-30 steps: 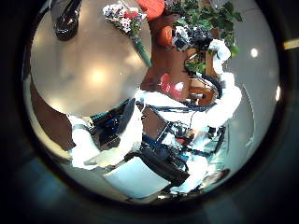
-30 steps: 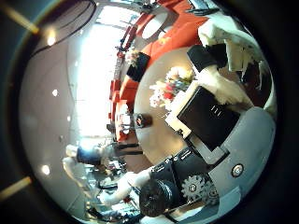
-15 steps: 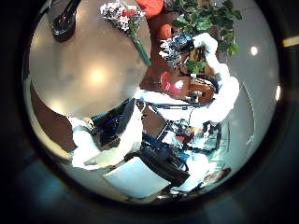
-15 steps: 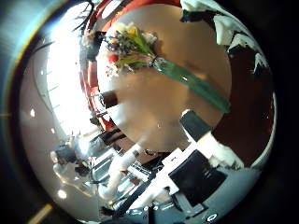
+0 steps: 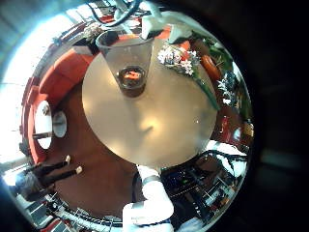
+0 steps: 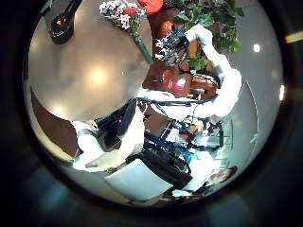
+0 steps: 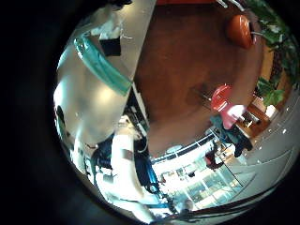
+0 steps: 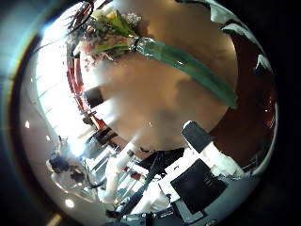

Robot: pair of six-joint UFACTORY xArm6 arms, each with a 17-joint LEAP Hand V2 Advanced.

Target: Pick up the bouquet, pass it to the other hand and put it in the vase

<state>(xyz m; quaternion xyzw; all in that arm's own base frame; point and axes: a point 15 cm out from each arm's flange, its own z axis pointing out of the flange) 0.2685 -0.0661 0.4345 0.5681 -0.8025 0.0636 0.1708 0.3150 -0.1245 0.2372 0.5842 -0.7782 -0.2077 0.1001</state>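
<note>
Bouquet point(image 5: 180, 59) and vase point(image 5: 131, 78) are seen on a round table point(image 5: 145, 130) in the left little finger side palm view. With the vase taken as twelve o'clock on the tabletop, the flowers are found at about two o'clock and the stem end at about three, close to the table's edge. The bouquet is laid flat and is kept apart from the vase. Part of the left hand point(image 5: 145, 17) is seen at the rim of this view, above the vase; its fingers look relaxed and nothing is held by them.

In the left thumb side palm view the same layout is shown: vase point(image 6: 62, 19) at twelve, bouquet point(image 6: 125, 15) from two to three, both resting on the table point(image 6: 85, 85). The right hand point(image 6: 180, 43) is seen just beside the stem end, off the table's edge at about three o'clock. Whether the stem is touched cannot be told here.

In the right little finger side palm view only the stem is shown, lying near the table's edge and close to the palm. Parts of the right hand are seen just beside it.

In the right thumb side palm view much of the picture is filled by the bouquet, lying full length on the table. The fingers point(image 8: 229, 13) are spread wide, and the stem is not clasped by them.
</note>
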